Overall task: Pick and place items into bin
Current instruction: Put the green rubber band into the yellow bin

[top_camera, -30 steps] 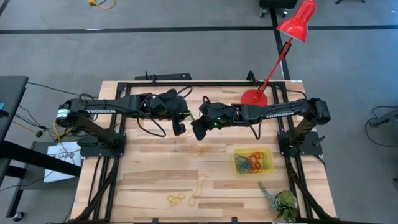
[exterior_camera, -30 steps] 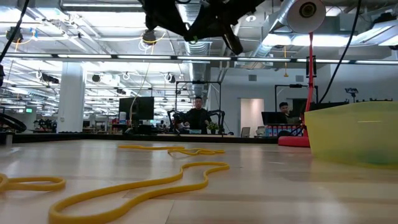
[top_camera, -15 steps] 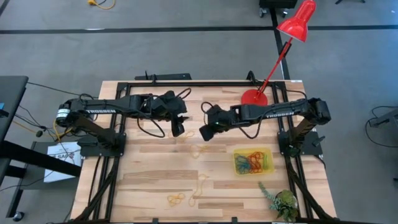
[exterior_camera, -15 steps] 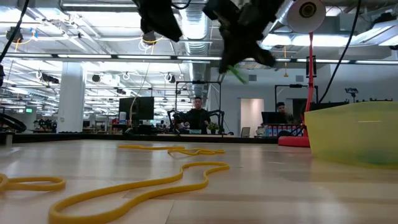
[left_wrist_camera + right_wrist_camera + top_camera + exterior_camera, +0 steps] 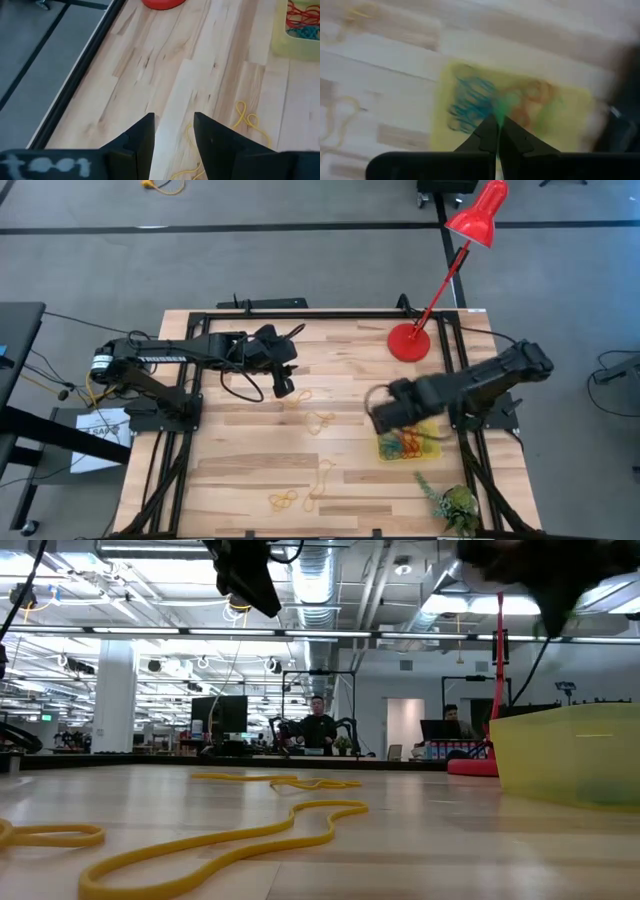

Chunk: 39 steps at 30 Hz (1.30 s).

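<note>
The yellow bin (image 5: 430, 423) sits at the table's right with red, blue, green and orange bands inside; it also shows in the low view (image 5: 570, 755) and the right wrist view (image 5: 451, 95). My right gripper (image 5: 385, 418) hangs over the bin's left part, shut on a green band (image 5: 503, 106). My left gripper (image 5: 284, 388) hovers open above the table's middle, its fingers (image 5: 145, 131) apart over bare wood. Yellow bands (image 5: 320, 420) lie loose on the wood just below it, and more (image 5: 322, 480) lie nearer the front. My right gripper pinches the green band (image 5: 503, 106) between its two fingertips, coming from above and pointing down. The band shows only as a blurred green tuft just past the tips, clear of the bin below.
A red lamp base (image 5: 408, 340) stands at the far right, its arm leaning over the table's edge. A green plant sprig (image 5: 450, 502) lies at the near right corner. Black frame rails border the table. People sit in the room beyond.
My right gripper has swung from the table's middle toward the right and near side, tipping over to point down, and now hangs above the bin. The green band has travelled with it, clear of the table.
</note>
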Each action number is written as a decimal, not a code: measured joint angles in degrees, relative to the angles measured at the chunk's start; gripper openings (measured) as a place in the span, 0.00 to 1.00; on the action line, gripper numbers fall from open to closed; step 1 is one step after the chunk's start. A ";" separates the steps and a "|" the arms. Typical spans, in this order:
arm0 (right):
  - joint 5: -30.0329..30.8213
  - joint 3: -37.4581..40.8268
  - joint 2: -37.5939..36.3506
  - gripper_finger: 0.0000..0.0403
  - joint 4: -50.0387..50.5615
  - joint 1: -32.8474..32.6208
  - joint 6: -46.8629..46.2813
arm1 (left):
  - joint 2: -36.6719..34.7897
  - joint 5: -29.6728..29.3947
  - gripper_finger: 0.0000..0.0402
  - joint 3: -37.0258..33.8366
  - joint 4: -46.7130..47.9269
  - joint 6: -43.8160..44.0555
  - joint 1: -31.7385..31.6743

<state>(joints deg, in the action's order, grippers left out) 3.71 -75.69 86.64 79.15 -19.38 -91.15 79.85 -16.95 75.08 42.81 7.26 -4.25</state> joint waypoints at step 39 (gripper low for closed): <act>-13.93 27.82 -0.07 0.16 -21.61 -12.46 -28.88 | -0.02 1.64 0.32 0.01 -2.78 2.61 0.00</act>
<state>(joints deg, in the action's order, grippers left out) -10.22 -47.88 86.56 57.54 -31.83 -120.03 79.83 -15.31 75.09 40.03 9.87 -4.25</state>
